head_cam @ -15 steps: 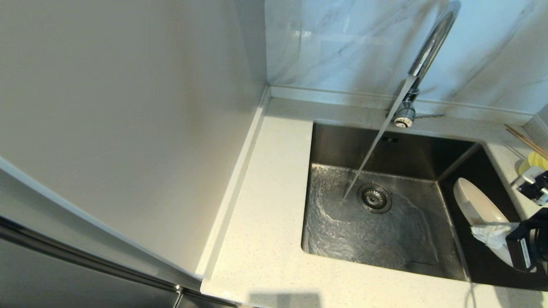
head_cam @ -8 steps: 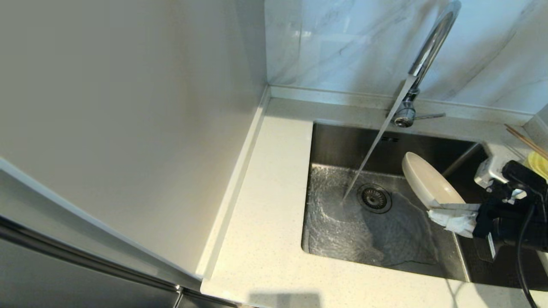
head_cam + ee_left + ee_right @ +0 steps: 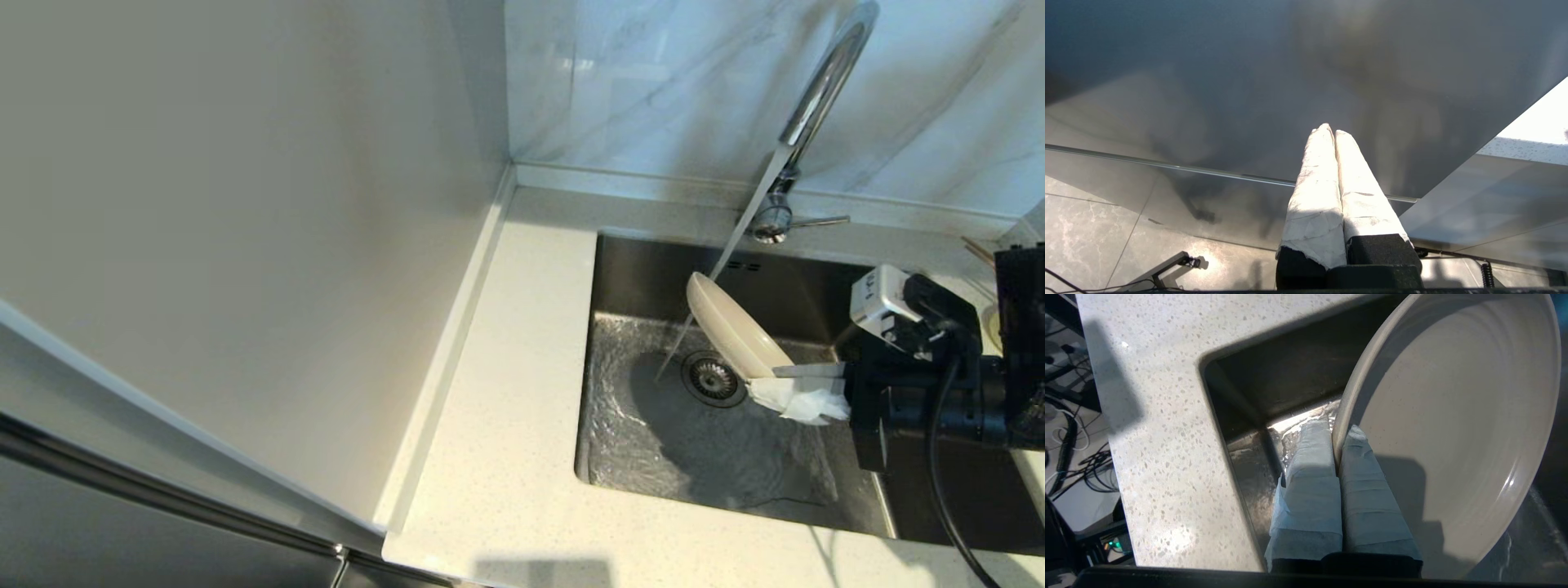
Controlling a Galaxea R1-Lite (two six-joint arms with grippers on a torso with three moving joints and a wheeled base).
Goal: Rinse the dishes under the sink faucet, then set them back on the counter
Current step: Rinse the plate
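Note:
My right gripper [image 3: 766, 378] [image 3: 1337, 430] is shut on the rim of the cream-white plate [image 3: 731, 331] [image 3: 1453, 416]. It holds the plate tilted on edge over the steel sink [image 3: 653, 278], above the drain. Water runs from the chrome faucet [image 3: 816, 90], and the stream passes the plate's upper far edge; whether it touches the plate I cannot tell. The chopsticks [image 3: 977, 251] lie on the counter [image 3: 522, 367] at the far right. A sliver of the yellow bowl [image 3: 991, 320] shows behind my right arm. My left gripper [image 3: 1333, 130] is shut and empty, parked low by a dark cabinet front.
The drain strainer [image 3: 713, 377] sits mid-basin, and rippling water covers the basin floor. A plain wall panel stands left of the counter and a marble wall behind it. In the right wrist view the counter [image 3: 1159, 437] borders the sink's near edge.
My right gripper has carried the plate from the sink's right side leftward and farther back, up to the water stream. The water keeps running.

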